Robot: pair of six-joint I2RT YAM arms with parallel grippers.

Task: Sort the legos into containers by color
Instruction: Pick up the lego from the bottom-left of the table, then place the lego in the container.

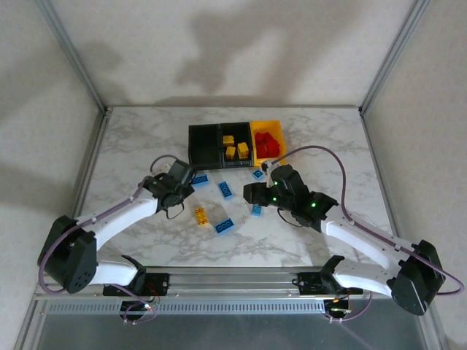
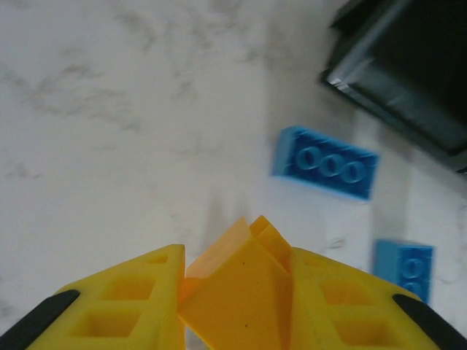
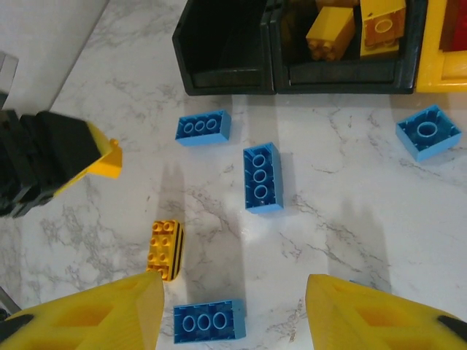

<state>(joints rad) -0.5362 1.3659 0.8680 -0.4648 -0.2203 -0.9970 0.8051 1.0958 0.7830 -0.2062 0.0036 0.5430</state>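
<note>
My left gripper (image 2: 237, 257) is shut on a yellow-orange lego (image 2: 244, 299), held above the marble table to the left of the containers. From above, the left gripper (image 1: 182, 178) sits just below the empty black bin (image 1: 203, 145). The middle black bin (image 1: 235, 156) holds yellow legos (image 1: 243, 149). The yellow-orange bin (image 1: 267, 125) holds red legos (image 1: 267, 144). My right gripper (image 3: 235, 293) hangs open over the table, with a blue lego (image 3: 209, 321) below it. Other blue legos (image 3: 262, 176) (image 3: 203, 127) (image 3: 428, 131) and a yellow one (image 3: 166, 250) lie loose.
The loose legos lie between the two grippers, in front of the bins. In the right wrist view the left gripper (image 3: 44, 160) shows at the left edge. Metal frame posts (image 1: 87, 80) and the table's side edges bound the workspace.
</note>
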